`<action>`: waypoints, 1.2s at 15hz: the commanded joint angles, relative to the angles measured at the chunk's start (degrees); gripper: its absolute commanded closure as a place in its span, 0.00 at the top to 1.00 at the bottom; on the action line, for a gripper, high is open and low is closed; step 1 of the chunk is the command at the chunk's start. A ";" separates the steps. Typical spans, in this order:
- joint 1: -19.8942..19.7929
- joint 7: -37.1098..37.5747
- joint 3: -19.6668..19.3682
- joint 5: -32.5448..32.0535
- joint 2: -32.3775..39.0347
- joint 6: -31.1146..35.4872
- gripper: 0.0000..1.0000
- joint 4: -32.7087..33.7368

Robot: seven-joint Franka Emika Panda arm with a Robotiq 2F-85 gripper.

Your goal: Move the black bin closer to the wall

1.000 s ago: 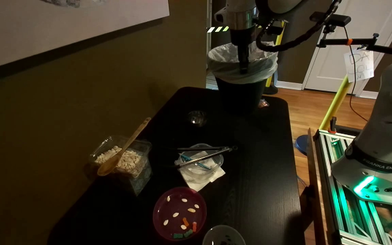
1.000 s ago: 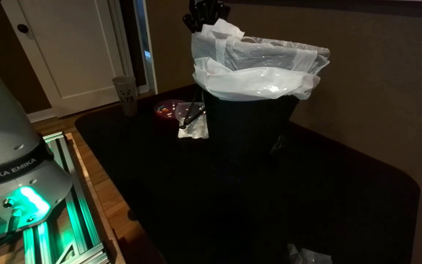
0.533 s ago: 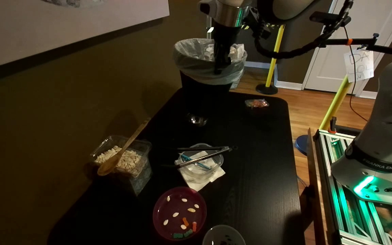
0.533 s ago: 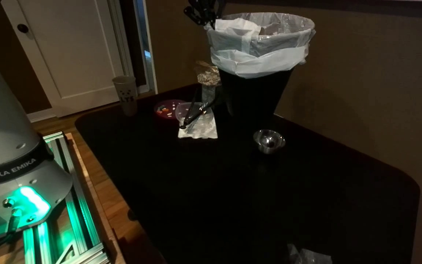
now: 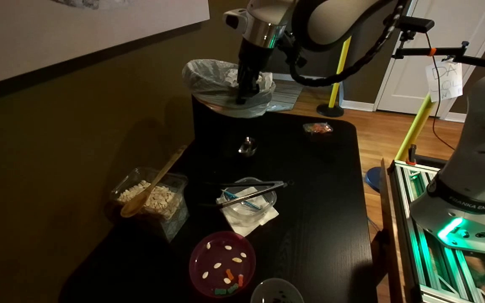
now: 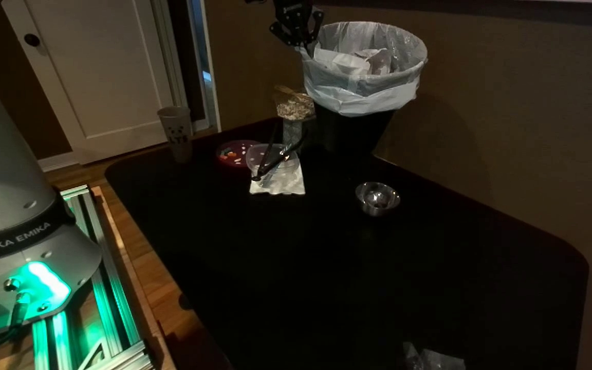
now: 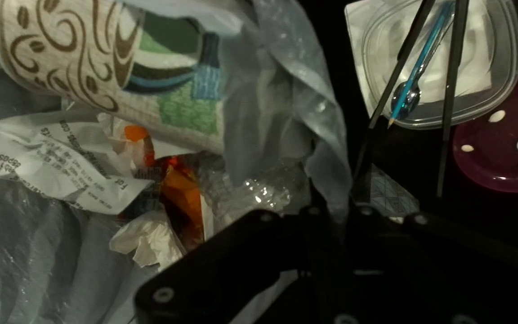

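The black bin stands close beside the olive-brown wall in both exterior views, its rim wrapped in a whitish liner bag. Its rim slopes in an exterior view. Its dark base merges with the black tabletop, so I cannot tell whether it touches the table. My gripper points down at the rim on the side away from the wall. In the wrist view the gripper is shut on the rim and its liner, with a paper cup and wrappers inside the bin beside it. It also shows in an exterior view.
A clear snack tub with a wooden spoon stands by the wall near the bin. A metal bowl, tongs over a clear container, a dark-red dish, a cup and a candy bag are on the table.
The gripper has carried the bin across the table toward the wall and toward the snack tub. The metal bowl and tub have come into view from behind it. The grip is kept.
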 commanded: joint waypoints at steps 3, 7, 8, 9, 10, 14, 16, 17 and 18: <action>-0.87 0.95 0.58 -1.50 7.37 3.53 0.01 5.34; -1.20 3.76 0.33 -5.40 10.76 3.83 0.01 7.60; -1.25 3.72 0.24 -6.36 11.86 3.66 0.01 8.36; -1.26 3.53 0.31 -6.38 12.52 3.41 0.01 8.95; -1.30 1.62 0.66 -4.62 12.41 2.33 0.01 9.17; -1.38 1.53 0.80 -3.65 11.97 2.29 0.01 7.82; -1.28 2.34 0.78 -4.54 14.34 4.53 0.01 8.83; -1.25 3.17 0.68 -5.01 15.70 5.49 0.01 9.51; -1.34 3.06 0.68 -4.59 16.55 6.15 0.01 9.78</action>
